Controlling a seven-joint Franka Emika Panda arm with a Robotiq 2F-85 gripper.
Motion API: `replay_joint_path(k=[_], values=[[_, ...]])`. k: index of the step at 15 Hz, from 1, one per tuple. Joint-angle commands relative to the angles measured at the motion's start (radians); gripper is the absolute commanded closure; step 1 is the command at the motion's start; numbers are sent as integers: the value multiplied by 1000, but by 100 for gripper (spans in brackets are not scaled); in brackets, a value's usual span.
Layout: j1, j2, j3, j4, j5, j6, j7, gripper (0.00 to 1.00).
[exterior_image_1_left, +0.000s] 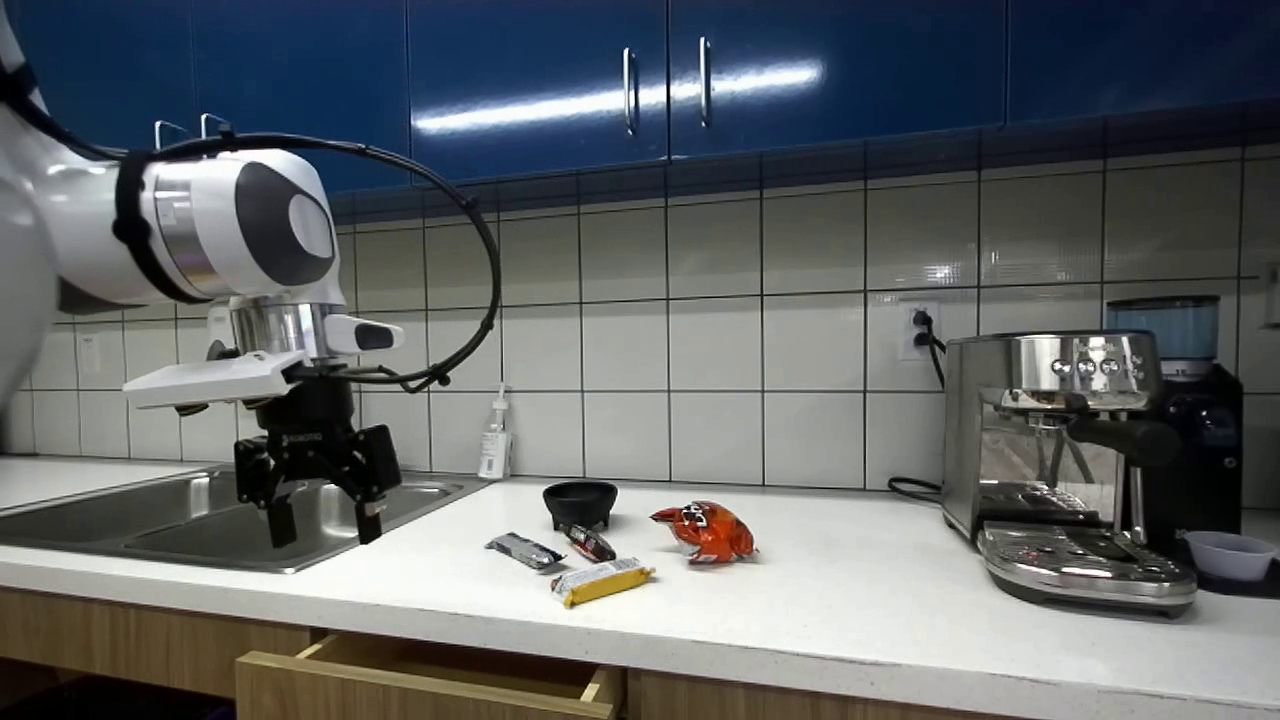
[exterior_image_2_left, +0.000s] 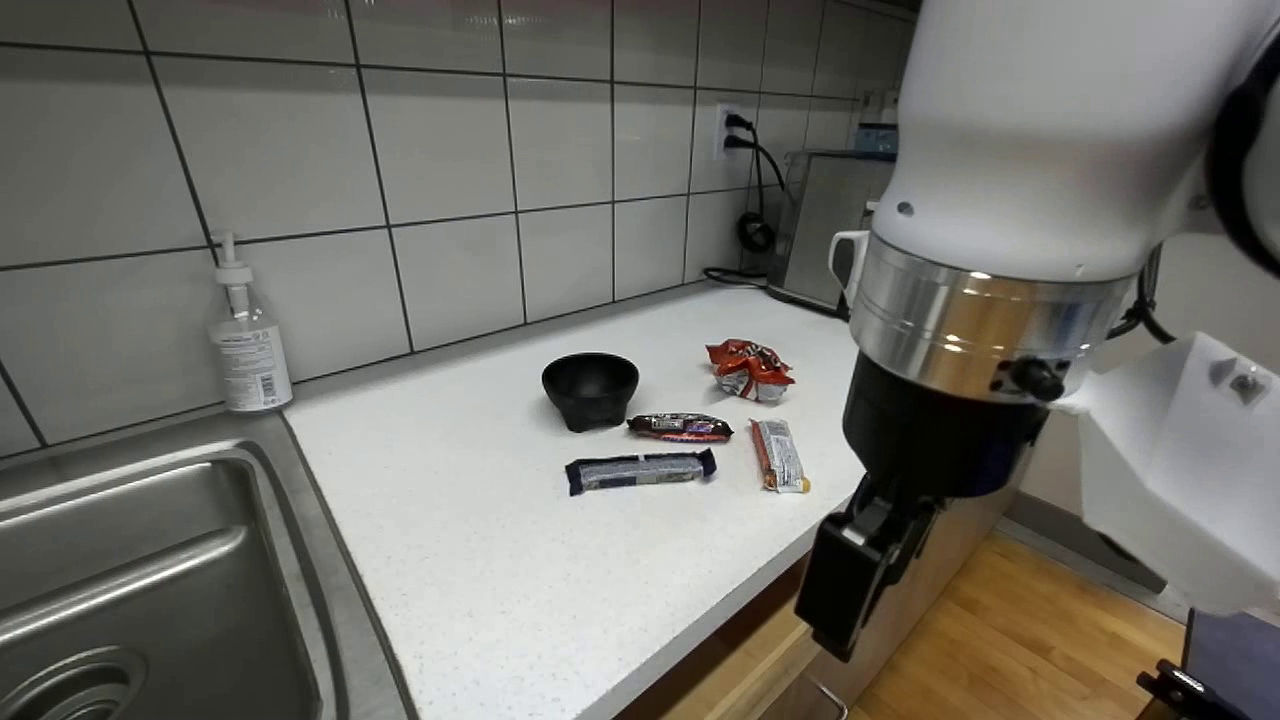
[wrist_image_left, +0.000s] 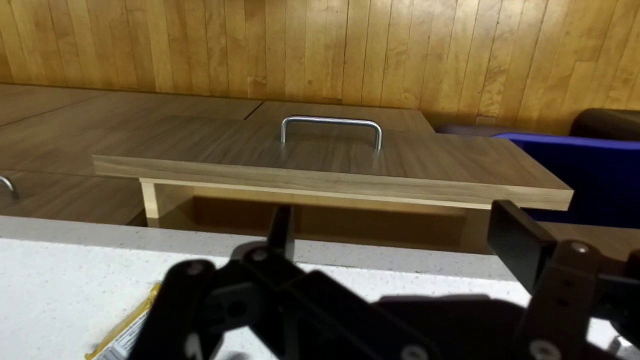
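My gripper (exterior_image_1_left: 326, 525) is open and pointing down, with nothing between its fingers. In the wrist view the fingers (wrist_image_left: 520, 240) stand wide apart above the counter's front edge. Beyond them is a pulled-out wooden drawer (wrist_image_left: 335, 172) with a metal handle (wrist_image_left: 331, 120). On the counter lie a yellow-wrapped bar (exterior_image_1_left: 605, 582), a silver and dark blue bar (exterior_image_2_left: 641, 470) and a dark brown wrapped bar (exterior_image_2_left: 681, 428). A black bowl (exterior_image_2_left: 590, 385) stands behind them. An orange-red snack bag (exterior_image_1_left: 706, 532) lies to one side. The gripper is apart from all of these.
A steel sink (exterior_image_1_left: 330, 560) is set into the white counter (exterior_image_1_left: 850, 620), with a soap bottle (exterior_image_2_left: 250, 350) behind it. An espresso machine (exterior_image_1_left: 1050, 450), a black grinder (exterior_image_1_left: 1205, 430) and a small pale bowl (exterior_image_1_left: 1230, 555) stand further along. Blue cabinets (exterior_image_1_left: 540, 90) hang above.
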Motion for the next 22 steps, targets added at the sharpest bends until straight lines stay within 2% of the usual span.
replay_joint_path(k=[1,11,22], values=[[-17,90,28,64,-34,8,113,0],[7,276,-10,132,-218,71,326,0],[60,475,-121,206,-191,234,264,0]])
